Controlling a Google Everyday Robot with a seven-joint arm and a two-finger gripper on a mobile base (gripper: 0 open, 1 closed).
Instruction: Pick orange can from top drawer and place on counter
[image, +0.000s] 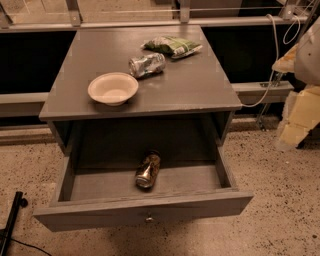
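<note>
The orange can (148, 170) lies on its side in the middle of the open top drawer (145, 212), one silver end facing the drawer front. The drawer is pulled out from the grey cabinet, and its small round knob shows on the front panel. The counter (195, 85) is the flat grey top of the cabinet above it. My gripper (296, 125) is at the far right edge of the view, pale and partly cut off, well to the right of the cabinet and apart from the can.
On the counter are a white bowl (113, 88) at the front left, a silver-green can (146, 65) on its side, and a green snack bag (172, 46) behind it. A white cable (274, 55) hangs at the right. A black pole (12, 220) lies on the floor at the bottom left.
</note>
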